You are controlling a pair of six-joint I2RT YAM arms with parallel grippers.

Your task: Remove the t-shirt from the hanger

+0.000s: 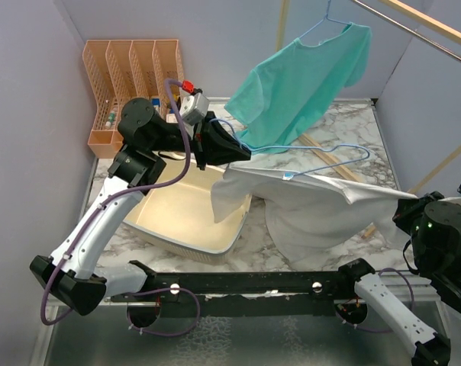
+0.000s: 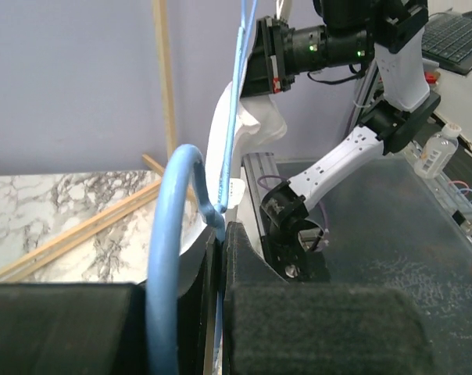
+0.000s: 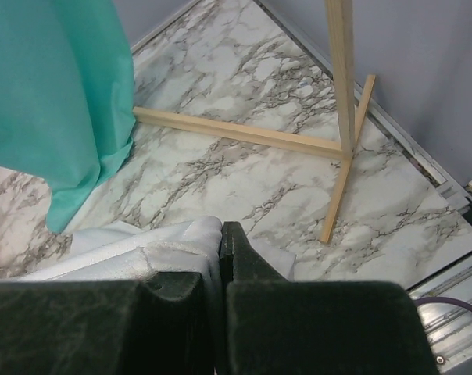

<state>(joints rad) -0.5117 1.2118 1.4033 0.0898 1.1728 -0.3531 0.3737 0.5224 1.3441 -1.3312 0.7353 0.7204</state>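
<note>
A white t-shirt [image 1: 314, 206] hangs stretched above the table between my two arms, partly on a blue wire hanger [image 1: 330, 156]. My left gripper [image 1: 242, 152] is shut on the hanger's hook end; in the left wrist view the blue hanger wire [image 2: 164, 258] runs between the jaws. My right gripper [image 1: 404, 207] is shut on the shirt's right edge; in the right wrist view white cloth [image 3: 173, 246] is pinched between the jaws. A teal t-shirt [image 1: 303, 84] hangs on a second hanger from the rail at the back.
A cream tub [image 1: 169, 221] sits under the left arm. An orange divided rack [image 1: 131, 65] stands at the back left. A wooden clothes-rack frame [image 3: 341, 94] stands on the marble table [image 3: 244, 180] at the right.
</note>
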